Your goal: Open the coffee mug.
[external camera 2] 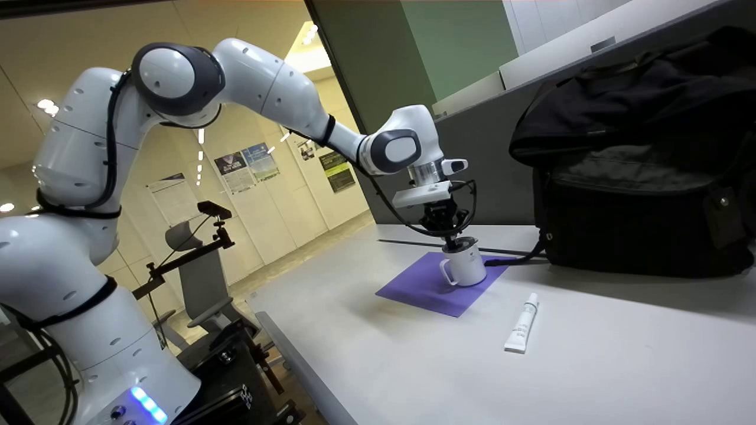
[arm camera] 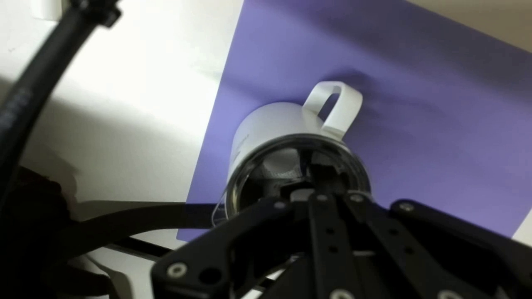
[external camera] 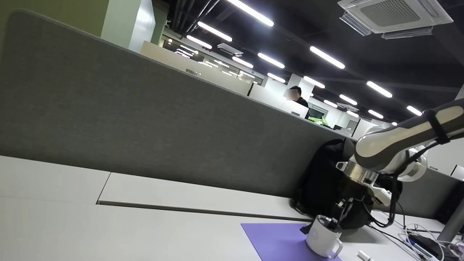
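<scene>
In an exterior view: one tube (external camera 2: 521, 327), one purple sheet (external camera 2: 420, 289), one mug (external camera 2: 470, 267) — one bag (external camera 2: 641, 177) is standing at mug's two o'clock.

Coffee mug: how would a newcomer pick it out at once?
Beside the big black backpack lies a purple sheet. On that sheet stands the white coffee mug. Unlike the white squeeze tube lying off the sheet, it is upright and squat, with a handle and dark top.

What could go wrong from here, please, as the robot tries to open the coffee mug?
The jaws are at the dark top of the coffee mug, so a sideways pull might tip it. The mug stands on a purple sheet, which could slide with it. A strap from the black bag lies over the sheet close to the mug and might catch it.
</scene>
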{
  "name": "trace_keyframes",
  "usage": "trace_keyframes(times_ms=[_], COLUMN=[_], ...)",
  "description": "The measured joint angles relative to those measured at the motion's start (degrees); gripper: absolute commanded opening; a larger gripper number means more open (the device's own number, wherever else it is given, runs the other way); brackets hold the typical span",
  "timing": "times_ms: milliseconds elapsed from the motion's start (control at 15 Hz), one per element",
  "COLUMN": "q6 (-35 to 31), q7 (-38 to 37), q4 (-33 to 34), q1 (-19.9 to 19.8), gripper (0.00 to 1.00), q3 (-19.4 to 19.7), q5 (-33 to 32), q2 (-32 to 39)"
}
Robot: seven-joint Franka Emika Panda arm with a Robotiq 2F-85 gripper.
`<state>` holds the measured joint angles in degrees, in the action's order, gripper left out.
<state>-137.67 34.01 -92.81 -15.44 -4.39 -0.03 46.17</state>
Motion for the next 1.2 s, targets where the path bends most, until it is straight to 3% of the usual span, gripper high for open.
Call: trace_keyframes(times_ms=[800, 1133, 1200], q6=[-0.21, -1.96, -1.70], q7=[0.02, 0.16, 0.41], q4=[0.02, -0.30, -0.49], q1=[0.16, 1.14, 1.34], gripper=[0.00, 0.00, 0.09], q3=[0.01, -0.66, -0.93], q5=[0.02, -0.01, -0.01], q2=[-0.10, -4.89, -6.54])
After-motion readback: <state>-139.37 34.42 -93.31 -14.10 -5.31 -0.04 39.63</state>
